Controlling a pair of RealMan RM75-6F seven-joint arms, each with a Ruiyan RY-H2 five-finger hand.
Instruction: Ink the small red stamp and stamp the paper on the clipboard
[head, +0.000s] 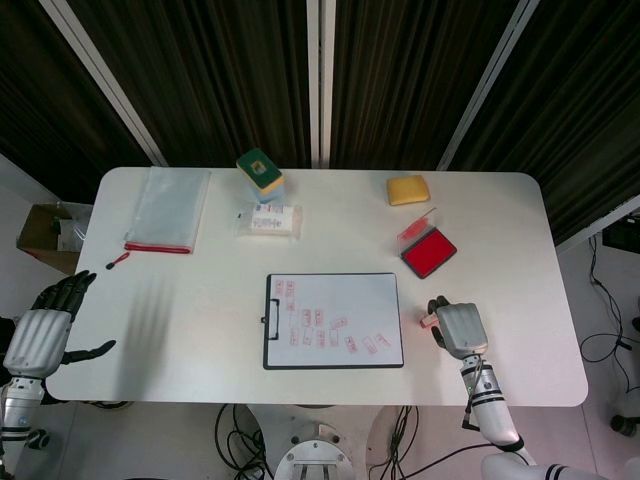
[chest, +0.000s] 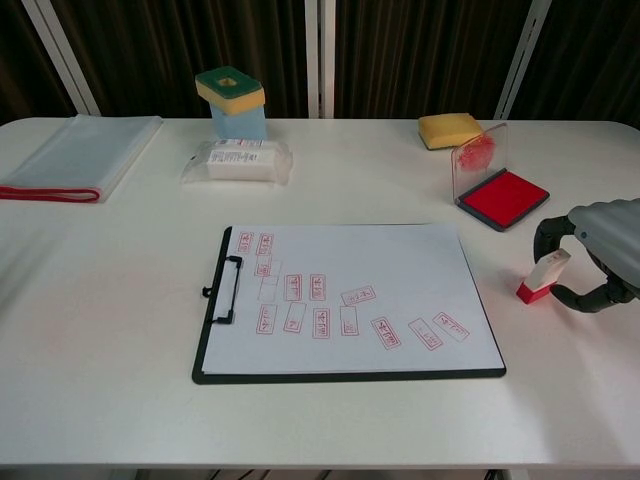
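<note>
The right robot hand (chest: 603, 255) curls around the small red stamp (chest: 540, 277), which tilts on the surface just right of the clipboard (chest: 350, 372), its long axis leaning toward the hand, while the far left robot hand (head: 42, 335) hangs open.

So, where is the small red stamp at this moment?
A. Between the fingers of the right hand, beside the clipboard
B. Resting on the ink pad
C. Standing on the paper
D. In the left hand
A: the small red stamp leans tilted on the table, with the right hand curled around it, right of the clipboard and short of the ink pad.
</note>
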